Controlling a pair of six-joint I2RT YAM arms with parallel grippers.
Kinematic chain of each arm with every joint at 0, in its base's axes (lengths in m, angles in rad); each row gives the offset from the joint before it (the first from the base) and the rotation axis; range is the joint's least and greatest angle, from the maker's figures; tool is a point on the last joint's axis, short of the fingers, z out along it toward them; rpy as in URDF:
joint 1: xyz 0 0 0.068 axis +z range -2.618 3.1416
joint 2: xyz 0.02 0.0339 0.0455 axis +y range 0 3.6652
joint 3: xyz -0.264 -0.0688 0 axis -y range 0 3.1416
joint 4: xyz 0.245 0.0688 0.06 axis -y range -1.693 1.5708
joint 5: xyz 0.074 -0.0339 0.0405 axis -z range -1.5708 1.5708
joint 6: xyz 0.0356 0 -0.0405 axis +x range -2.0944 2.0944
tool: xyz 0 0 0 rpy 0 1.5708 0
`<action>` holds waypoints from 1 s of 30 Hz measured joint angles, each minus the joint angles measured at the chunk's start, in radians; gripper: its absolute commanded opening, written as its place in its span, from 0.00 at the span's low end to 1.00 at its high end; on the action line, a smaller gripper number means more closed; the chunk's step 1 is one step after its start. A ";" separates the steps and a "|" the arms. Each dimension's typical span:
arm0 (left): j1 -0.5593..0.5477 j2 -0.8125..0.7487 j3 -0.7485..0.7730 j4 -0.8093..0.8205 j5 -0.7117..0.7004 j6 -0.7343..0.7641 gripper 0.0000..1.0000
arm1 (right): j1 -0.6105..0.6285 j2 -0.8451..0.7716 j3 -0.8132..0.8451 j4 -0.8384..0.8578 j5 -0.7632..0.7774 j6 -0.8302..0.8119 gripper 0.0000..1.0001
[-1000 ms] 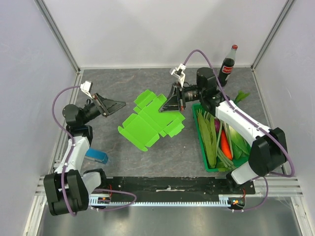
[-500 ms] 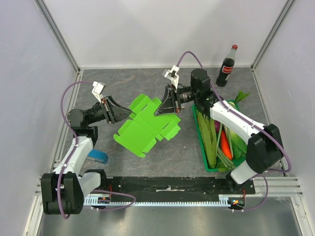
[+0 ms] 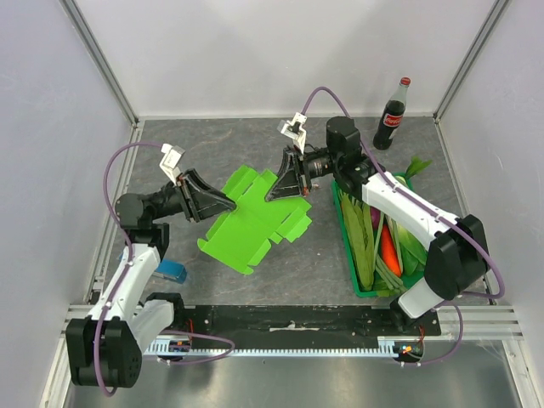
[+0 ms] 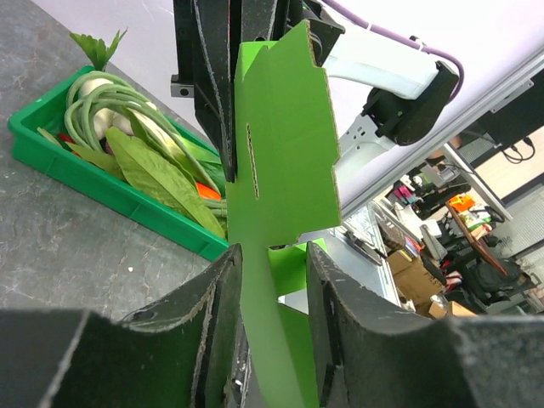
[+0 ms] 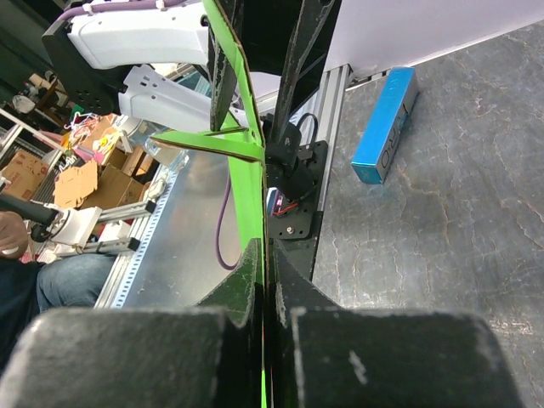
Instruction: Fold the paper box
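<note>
Lime-green thin card paper box [image 3: 251, 223], flat & unfolded w/ flaps sticking out, sits over the middle of the dark grey stone-look table [image 3: 212, 144]. It is betw. the two arms and just left of the rigid dark-green plastic crate [image 3: 347, 234] of veg. Right gripper [image 3: 274, 194] reaches in from the crate side onto the far-right part of the paper box. In right wrist view its black fingers [image 5: 242, 280] are pressed together w/ only the thin green card edge betw. them, so the jaws are clamped on the card. Left gripper [image 3: 228, 204] meets the sheet's left edge. In left wrist view the card runs up betw. its two fingers [image 4: 212, 314], but the jaws stand apart w/ a clear gap, straddling the card, not pinching it. The sheet looks tilted, right side held up; can't tell if its near-left corner touches the table. Crate holds long green stalks, broad leaves & sth orange; its front wall also shows behind the card in left wrist view [image 4: 102, 191]. Small blue rectangular block [image 3: 172, 271] lies by the left arm's base, well apart from the sheet, and shows flat on the table in right wrist view [image 5: 384, 127]. Dark cola bottle [image 3: 392, 115] w/ red cap stands upright at the far right, beyond the crate.
</note>
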 measured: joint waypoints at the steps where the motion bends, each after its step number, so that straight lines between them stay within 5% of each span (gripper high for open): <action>1: -0.004 -0.009 0.001 -0.026 -0.002 0.020 0.41 | 0.000 0.000 0.002 -0.003 -0.001 -0.001 0.00; 7: -0.060 -0.016 0.023 -0.158 -0.021 0.111 0.38 | 0.000 0.000 0.003 0.000 0.002 0.014 0.00; 12: -0.092 -0.019 0.047 -0.288 -0.030 0.217 0.02 | -0.001 0.000 0.003 0.012 -0.002 0.037 0.00; 18: -0.096 -0.040 0.156 -0.636 -0.064 0.492 0.02 | -0.009 -0.002 0.003 0.019 0.008 0.041 0.00; 19: -0.097 -0.042 0.160 -0.649 -0.067 0.504 0.06 | -0.009 -0.002 0.003 0.019 0.009 0.035 0.00; 22: -0.098 -0.051 0.185 -0.744 -0.082 0.582 0.53 | -0.008 -0.002 0.007 0.003 0.018 0.011 0.00; 25: -0.095 -0.061 0.223 -0.859 -0.143 0.644 0.69 | -0.007 -0.002 0.022 -0.066 0.052 -0.047 0.00; 30: -0.094 -0.227 0.254 -1.035 -0.382 0.735 0.71 | 0.013 0.010 0.103 -0.312 0.191 -0.223 0.00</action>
